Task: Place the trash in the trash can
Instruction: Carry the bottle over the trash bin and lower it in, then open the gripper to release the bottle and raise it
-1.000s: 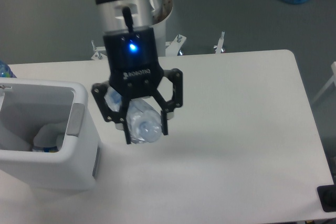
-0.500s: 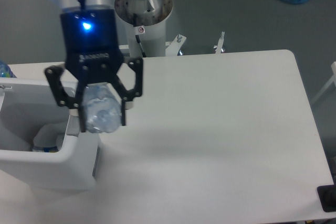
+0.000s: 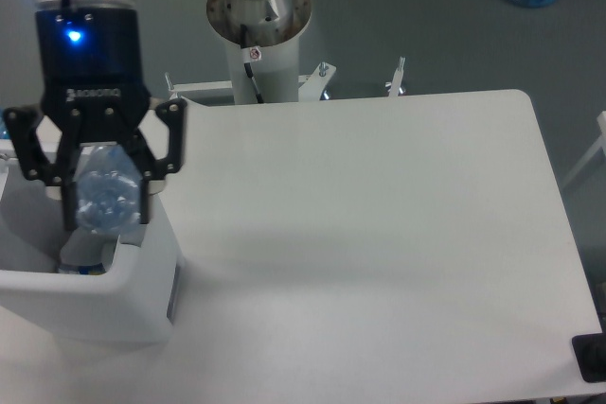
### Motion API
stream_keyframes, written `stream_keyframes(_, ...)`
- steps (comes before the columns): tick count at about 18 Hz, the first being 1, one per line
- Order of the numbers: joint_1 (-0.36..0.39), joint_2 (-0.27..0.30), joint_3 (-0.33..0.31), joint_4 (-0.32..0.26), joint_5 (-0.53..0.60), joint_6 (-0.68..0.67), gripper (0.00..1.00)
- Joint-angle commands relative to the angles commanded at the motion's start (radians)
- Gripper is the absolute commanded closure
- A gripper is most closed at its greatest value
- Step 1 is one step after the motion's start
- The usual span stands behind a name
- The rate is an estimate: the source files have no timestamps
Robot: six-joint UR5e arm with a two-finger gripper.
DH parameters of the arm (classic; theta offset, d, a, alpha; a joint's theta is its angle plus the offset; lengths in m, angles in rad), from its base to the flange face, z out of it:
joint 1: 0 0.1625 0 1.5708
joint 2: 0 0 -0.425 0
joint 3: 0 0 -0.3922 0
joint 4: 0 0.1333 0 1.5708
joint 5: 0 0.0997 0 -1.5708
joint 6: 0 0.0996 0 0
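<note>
The gripper [image 3: 104, 203] hangs over the open top of the trash can [image 3: 142, 300], which stands at the left edge of the white table [image 3: 379, 234]. Its two black fingers [image 3: 144, 198] are closed on the clear plastic bottle [image 3: 104, 203], one on each side, so the bottle is held in the air above the inside of the can and does not touch its rim. The bottle is seen nearly end-on: its round end faces the camera, so its long axis goes away from the camera, up into the claw, strongly tilted, far from vertical. Which end is the cap I cannot tell. Inside the can, just below the bottle, something pale with a small blue part [image 3: 80, 260] lies on the bottom, but it is too unclear to name. The blue light [image 3: 75, 38] on the gripper body is lit.
</note>
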Motion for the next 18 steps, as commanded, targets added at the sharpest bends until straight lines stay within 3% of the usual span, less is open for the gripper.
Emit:
stream_keyframes(15,-0.055,-0.077,-0.008,-0.002,0.002,0.003,0.39)
stream_keyframes(16,-0.057,-0.083,-0.009,-0.002,0.003,0.003,0.38)
stream_keyframes(18,-0.057,-0.094,-0.008,0.0,0.003,0.011,0.24)
